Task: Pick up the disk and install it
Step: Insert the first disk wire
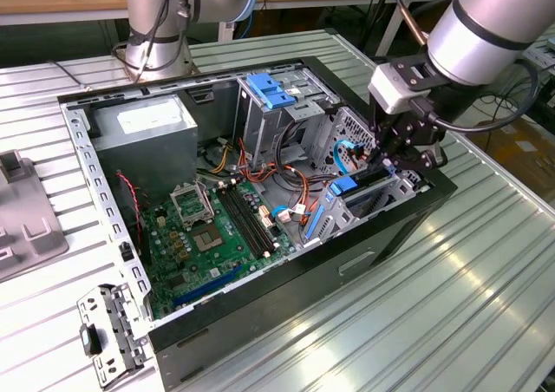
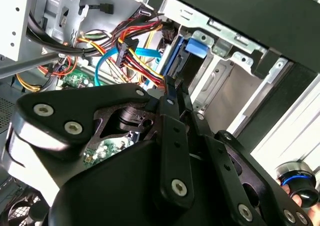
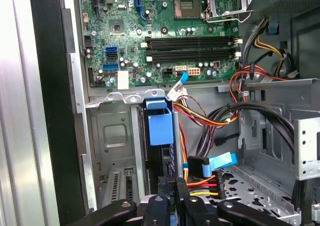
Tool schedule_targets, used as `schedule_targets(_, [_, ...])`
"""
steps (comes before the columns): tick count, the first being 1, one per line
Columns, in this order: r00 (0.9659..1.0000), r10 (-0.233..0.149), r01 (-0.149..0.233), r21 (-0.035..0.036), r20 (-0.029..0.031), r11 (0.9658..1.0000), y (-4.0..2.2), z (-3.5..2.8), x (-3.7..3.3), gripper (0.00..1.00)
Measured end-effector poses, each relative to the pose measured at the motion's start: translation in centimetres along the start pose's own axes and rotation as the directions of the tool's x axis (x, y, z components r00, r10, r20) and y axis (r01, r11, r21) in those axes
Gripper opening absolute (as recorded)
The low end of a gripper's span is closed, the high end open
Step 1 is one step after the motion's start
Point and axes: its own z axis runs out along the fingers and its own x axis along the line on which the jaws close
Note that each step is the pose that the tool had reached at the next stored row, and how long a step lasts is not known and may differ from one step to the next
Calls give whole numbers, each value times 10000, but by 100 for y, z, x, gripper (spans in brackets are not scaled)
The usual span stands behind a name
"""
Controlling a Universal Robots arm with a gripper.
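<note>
The disk stands on edge in the drive bay at the exterior view's right end of the open computer case. Its blue rail points toward the motherboard, and its dark body runs back to my fingers. My gripper hangs over that bay, with the fingers pressed close together on the disk's rear edge. In the second wrist view the fingertips sit just behind the blue rail and the bay's silver frame.
A grey power-supply box sits at the case's far left corner, and the green motherboard lies on its floor. Bundled coloured cables run beside the bay. A blue latch handle tops the upper cage. A metal slot latch stands swung open at the case's left edge.
</note>
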Motion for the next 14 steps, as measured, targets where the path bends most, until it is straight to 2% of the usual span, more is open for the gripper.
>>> schedule_targets(3, [10000,1,-1,0,-1,10000,-42,7,-4,17])
schedule_targets(14, [10000,-52,52,-8,4,10000,-54,65,-19,17])
